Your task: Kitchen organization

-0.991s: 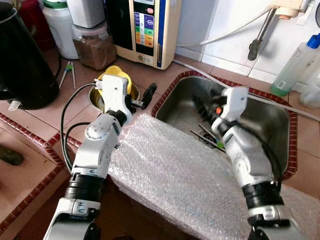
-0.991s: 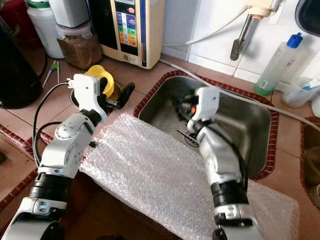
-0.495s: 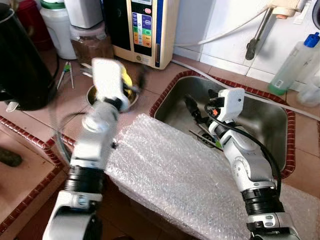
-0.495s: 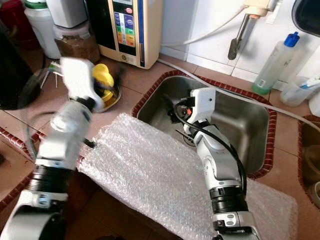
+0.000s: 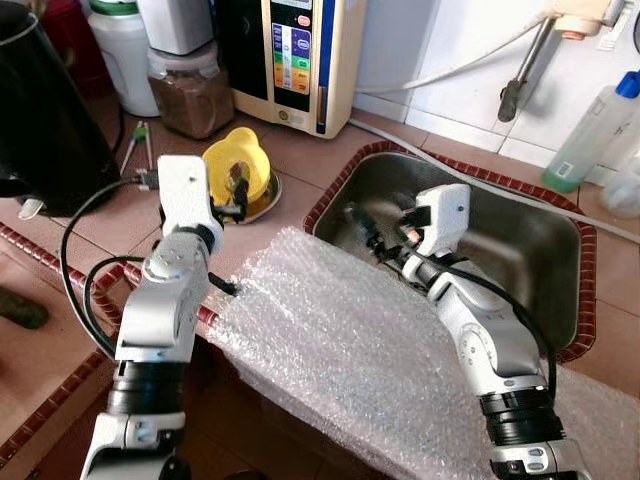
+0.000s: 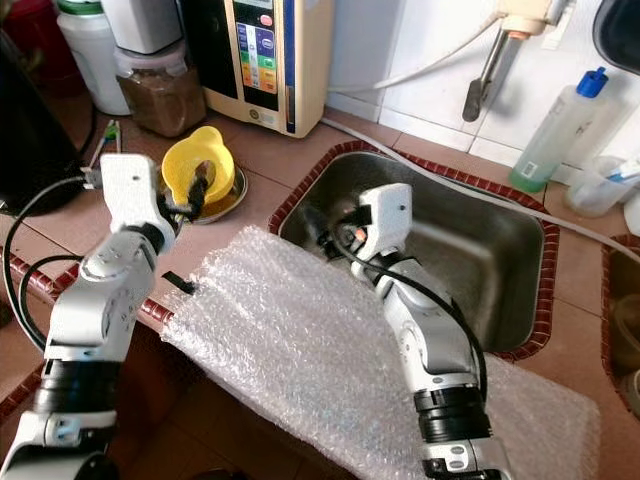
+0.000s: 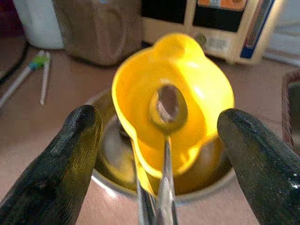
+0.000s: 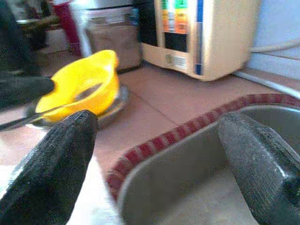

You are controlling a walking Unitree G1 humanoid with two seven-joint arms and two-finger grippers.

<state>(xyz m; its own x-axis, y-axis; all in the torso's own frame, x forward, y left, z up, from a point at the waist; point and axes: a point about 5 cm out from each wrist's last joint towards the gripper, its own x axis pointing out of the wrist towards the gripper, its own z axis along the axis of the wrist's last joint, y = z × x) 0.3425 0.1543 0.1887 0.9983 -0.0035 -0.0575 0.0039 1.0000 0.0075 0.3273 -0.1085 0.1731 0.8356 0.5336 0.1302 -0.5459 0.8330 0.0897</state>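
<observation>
**Q:** where's everything sitting relative to the sink (image 5: 540, 250)?

**Me:** I've got the left gripper (image 7: 159, 154) out past the sink's left rim, over the counter (image 5: 300, 150), fingers spread wide and nothing between them. It's pointed right at the yellow cup (image 5: 237, 172), which sits tilted in a small steel bowl (image 5: 265, 200) just left of the sink. A metal spoon (image 7: 164, 140) leans in there too, its bowl resting inside the cup.

**Q:** and the right one?

**Me:** The right gripper (image 5: 372, 225) hovers over the sink's left end, just inside the red tiled edge (image 8: 187, 129), fingers also wide apart, holding nothing. There's open basin to its right. A bubble wrap sheet (image 5: 380, 350) drapes over the sink's near rim, so that side is tight. Behind the sink's back-left corner stands a cream appliance (image 5: 295, 55), with a jar of brown powder (image 5: 190, 90) further left. A clear bottle with a blue cap (image 5: 595, 125) stands behind the back-right corner.
</observation>
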